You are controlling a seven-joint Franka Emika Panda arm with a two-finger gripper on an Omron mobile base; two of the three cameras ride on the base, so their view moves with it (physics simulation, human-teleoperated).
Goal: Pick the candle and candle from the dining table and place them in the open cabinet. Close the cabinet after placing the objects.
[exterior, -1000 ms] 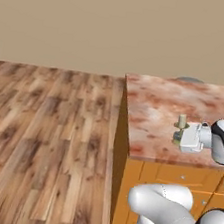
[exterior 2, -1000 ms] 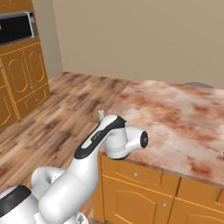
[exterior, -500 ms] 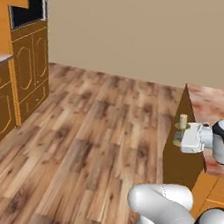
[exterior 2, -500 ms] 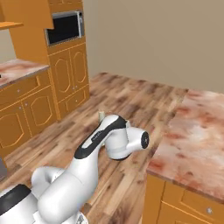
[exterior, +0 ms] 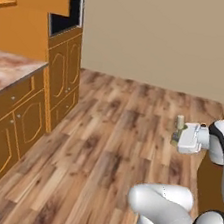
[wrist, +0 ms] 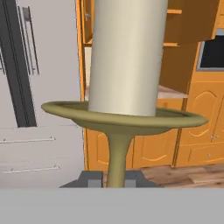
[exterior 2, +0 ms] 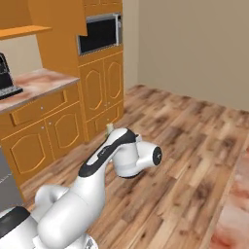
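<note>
You have open wooden plank floor ahead; orange wooden lower cabinets line its left edge.

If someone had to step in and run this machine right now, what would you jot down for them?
Gripper: shut on the candle, the pale stick in a brass-gold holder, gripped by its stem and upright.
Cabinet: ahead beyond the candle, door open, shelf showing.
Dining table: its marbled edge is at the right base view's lower right.
Done: this candle picked up.
Left: shelve it, fetch the other one, close the cabinet.

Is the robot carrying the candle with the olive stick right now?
No, the candle shut in the gripper has a pale stick on a brass-gold stemmed holder.
</note>
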